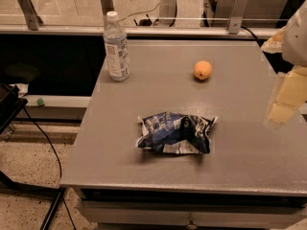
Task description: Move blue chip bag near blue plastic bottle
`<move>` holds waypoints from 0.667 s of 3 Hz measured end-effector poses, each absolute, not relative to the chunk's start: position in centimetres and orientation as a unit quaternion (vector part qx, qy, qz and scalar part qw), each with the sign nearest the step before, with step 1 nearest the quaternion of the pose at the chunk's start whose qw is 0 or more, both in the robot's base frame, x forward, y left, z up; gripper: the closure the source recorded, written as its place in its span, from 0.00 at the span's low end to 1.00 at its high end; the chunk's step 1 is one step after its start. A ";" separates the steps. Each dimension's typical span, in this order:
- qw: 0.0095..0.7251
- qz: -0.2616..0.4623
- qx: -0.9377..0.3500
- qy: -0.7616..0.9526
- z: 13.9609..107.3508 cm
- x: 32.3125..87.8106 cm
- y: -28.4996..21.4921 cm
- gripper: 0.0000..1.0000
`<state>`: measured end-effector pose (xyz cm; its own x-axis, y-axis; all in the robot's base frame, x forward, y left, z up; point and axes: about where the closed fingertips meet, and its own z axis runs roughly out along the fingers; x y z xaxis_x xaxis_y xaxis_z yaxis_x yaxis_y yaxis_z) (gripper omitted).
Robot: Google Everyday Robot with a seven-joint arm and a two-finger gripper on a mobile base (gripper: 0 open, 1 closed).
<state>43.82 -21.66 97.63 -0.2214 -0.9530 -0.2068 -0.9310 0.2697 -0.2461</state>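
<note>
The blue chip bag (pixel 175 132) lies crumpled and flat in the middle of the grey table (pixel 240 152), towards the front. The blue plastic bottle (pixel 116 48) stands upright at the table's far left corner, white cap on top. My gripper (pixel 279 114) hangs at the right edge of the view, above the table's right side, well to the right of the bag and apart from it. It holds nothing that I can see.
A small round orange fruit (pixel 203 70) sits at the back of the table, right of the bottle. A glass barrier with metal posts (pixel 106 1) runs behind the table. A black cable (pixel 45 138) trails on the floor to the left.
</note>
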 end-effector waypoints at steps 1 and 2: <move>0.159 -0.035 -0.603 0.781 97.6 43.8 -21.7 0.00; 0.158 0.001 -0.644 0.748 96.4 43.1 -18.8 0.00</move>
<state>43.07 -18.75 96.41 -0.1196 -0.9642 -0.2368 -0.9646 0.1693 -0.2023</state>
